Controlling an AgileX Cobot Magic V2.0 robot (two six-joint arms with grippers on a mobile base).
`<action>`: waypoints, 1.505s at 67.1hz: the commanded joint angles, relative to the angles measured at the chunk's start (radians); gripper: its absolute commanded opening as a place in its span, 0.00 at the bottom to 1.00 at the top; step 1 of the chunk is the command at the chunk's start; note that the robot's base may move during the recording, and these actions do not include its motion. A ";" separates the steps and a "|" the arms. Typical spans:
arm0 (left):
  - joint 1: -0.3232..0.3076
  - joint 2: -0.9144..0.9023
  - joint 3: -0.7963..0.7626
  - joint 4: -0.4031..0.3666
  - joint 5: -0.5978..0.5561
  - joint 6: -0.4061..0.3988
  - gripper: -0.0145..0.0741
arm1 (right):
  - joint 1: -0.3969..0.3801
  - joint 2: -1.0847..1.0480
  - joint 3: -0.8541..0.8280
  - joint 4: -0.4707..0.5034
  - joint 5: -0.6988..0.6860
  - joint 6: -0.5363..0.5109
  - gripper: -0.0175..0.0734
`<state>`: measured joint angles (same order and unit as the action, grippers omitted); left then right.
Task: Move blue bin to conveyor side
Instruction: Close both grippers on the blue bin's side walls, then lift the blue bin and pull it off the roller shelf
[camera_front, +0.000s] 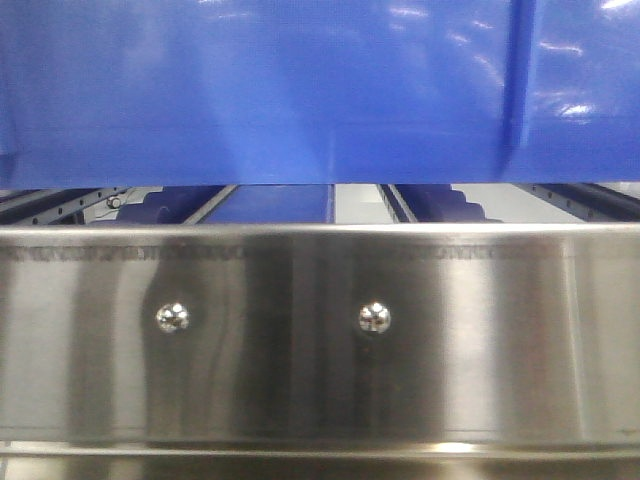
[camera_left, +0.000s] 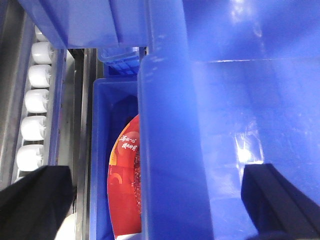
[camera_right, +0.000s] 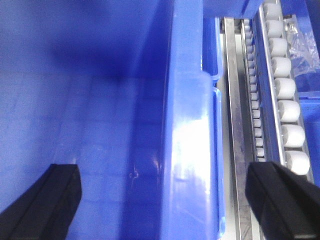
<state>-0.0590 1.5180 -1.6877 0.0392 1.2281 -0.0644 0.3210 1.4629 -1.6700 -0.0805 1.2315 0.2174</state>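
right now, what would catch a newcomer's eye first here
A glossy blue bin fills the top of the front view, above a shiny steel rail with two rivets. The left wrist view shows a red packet in a second blue crate; white rollers line both wrist views' outer edges.

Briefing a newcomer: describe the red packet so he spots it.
Find the large glossy blue plastic crate in the left wrist view. Left of its rim sits a lower blue plastic bin. Inside lies the red printed packet, the only red thing.
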 joint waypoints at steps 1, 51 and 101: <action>0.005 -0.014 -0.003 -0.009 -0.007 0.002 0.82 | 0.000 -0.007 -0.004 -0.016 -0.010 0.002 0.80; 0.005 -0.030 -0.003 -0.007 -0.007 0.002 0.82 | 0.000 -0.007 0.058 -0.016 -0.010 0.002 0.80; 0.005 -0.029 -0.003 -0.009 -0.007 0.002 0.19 | 0.000 -0.007 0.058 -0.016 -0.010 0.002 0.11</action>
<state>-0.0590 1.5028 -1.6877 0.0205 1.2321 -0.0644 0.3192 1.4629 -1.6138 -0.1040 1.2181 0.2197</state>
